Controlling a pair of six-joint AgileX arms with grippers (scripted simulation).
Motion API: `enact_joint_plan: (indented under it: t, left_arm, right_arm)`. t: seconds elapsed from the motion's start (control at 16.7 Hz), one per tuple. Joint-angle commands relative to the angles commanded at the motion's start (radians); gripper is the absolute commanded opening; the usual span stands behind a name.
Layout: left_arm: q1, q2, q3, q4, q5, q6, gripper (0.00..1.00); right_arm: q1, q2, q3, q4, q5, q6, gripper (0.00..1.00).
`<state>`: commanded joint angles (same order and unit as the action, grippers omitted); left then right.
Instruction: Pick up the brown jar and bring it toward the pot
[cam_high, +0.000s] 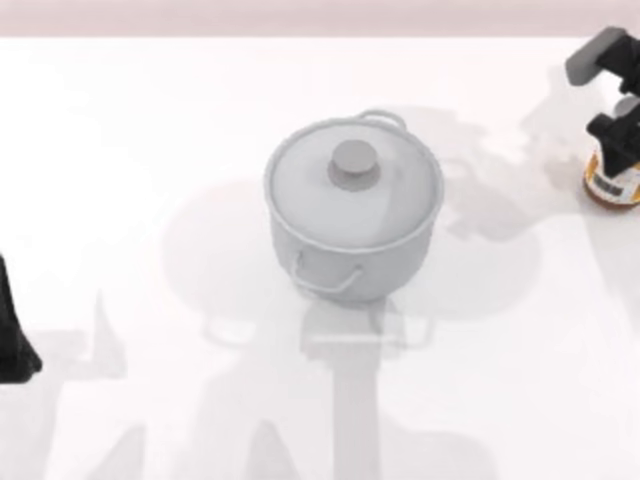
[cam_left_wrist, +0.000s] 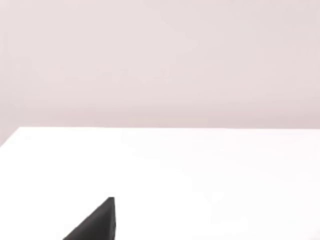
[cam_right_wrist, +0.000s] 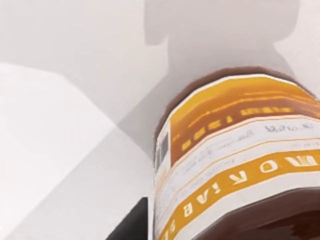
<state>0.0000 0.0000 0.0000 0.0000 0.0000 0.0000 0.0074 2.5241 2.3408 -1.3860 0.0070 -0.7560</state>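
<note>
Your right gripper sits over the jar at the bench's far right edge, about three o'clock from the pot, which stands lidded at the centre. From above, the dark fingers cover the jar's top and only its orange-and-white label and brown base show beneath them. The right wrist view is filled by the jar, label close against the lens, with one dark finger alongside its wall. That closeness suggests the fingers are around the jar, but you cannot tell from either view whether they have closed on it or are open beside it. Your left arm is parked at the bench's left edge, near nine o'clock; its wrist view shows only bare bench and a dark finger tip, so its fingers cannot be judged either. The step in hand looks like the grasp itself. Do it well by confirming a firm, centred hold below the lid before lifting, then raise the jar straight up and keep it upright. Carry it toward nine o'clock, high enough to clear the pot's near loop handle, and stop beside the pot rather than over its knob.
</note>
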Motion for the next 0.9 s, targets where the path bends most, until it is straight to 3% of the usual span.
enact_joint_plan:
  t: [0.3,0.9]
  left_arm:
    - [0.0,0.0,0.0,0.0,0.0,0.0,1.0]
    - [0.0,0.0,0.0,0.0,0.0,0.0,1.0]
  right_arm:
    - [-0.001,-0.038,-0.038,-0.005,0.0,0.002,0.0]
    - [0.013,-0.475,-0.412,-0.059,-0.005,0.004,0.0]
